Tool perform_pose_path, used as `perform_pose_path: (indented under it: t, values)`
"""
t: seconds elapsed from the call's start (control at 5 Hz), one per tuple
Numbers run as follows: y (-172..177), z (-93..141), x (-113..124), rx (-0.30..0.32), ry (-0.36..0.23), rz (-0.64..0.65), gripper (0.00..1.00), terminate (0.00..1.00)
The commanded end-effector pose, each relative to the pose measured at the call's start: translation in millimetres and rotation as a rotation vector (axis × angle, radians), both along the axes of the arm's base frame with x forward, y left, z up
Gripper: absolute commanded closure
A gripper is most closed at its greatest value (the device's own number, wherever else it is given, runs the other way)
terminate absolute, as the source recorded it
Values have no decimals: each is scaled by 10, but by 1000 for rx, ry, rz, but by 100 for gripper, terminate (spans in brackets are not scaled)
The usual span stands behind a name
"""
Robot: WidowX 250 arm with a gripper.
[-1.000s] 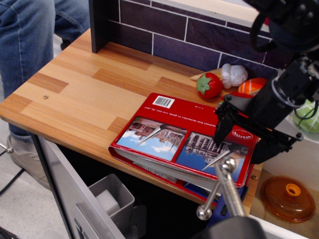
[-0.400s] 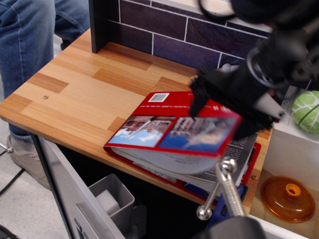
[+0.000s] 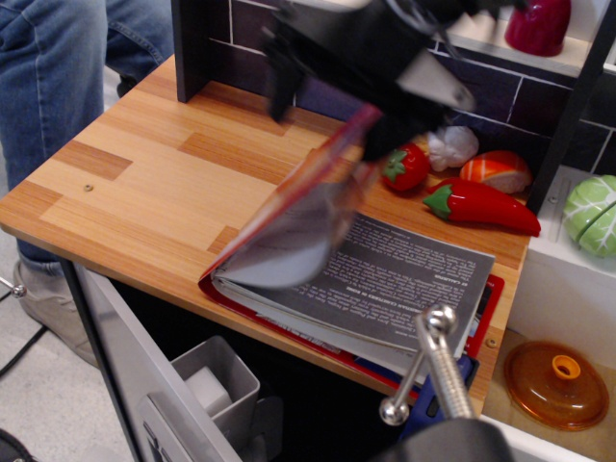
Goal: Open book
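Observation:
The book (image 3: pixel 395 279) lies at the front right of the wooden counter (image 3: pixel 144 183), spiral edge toward the left. Its red cover (image 3: pixel 289 221) stands lifted steeply and is motion-blurred, with a few pages curling up under it. The grey printed pages lie exposed to the right. My black gripper (image 3: pixel 371 120) is blurred, above the book, at the raised edge of the cover, and appears shut on it.
A toy strawberry (image 3: pixel 406 166), garlic (image 3: pixel 452 146), orange-white piece (image 3: pixel 496 170) and red chili (image 3: pixel 481 207) lie behind the book. A green cabbage (image 3: pixel 592 214) sits at right, an orange lid (image 3: pixel 558 383) below. A metal handle (image 3: pixel 433 356) and open drawer (image 3: pixel 217 385) are in front. A person's leg (image 3: pixel 58 58) stands at left.
The gripper has swung from the book's right edge up and to the left, carrying the red cover from flat to steeply raised. The grey pages and the chili now show.

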State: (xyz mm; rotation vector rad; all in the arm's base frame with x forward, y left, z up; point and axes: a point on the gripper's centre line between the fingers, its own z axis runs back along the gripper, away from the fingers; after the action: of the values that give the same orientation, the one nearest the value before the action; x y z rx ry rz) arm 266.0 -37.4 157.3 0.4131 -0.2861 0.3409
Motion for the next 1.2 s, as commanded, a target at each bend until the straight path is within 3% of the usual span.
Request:
perform_pose_path:
  t: [0.0,0.2,0.4,0.6,0.8,1.0]
  values:
    - [829,186,115,-172,49,390,0,0]
    - [1239,-116,109,-213,226,413,0,0]
    - [1512,-291,71,-108,125,339,0,0]
    - [1812,-532,19,24,79,266,0,0]
    - [2016,-700,-83,84,61,341,0,0]
    - [2222,-913,-269,134,133,350,0,0]
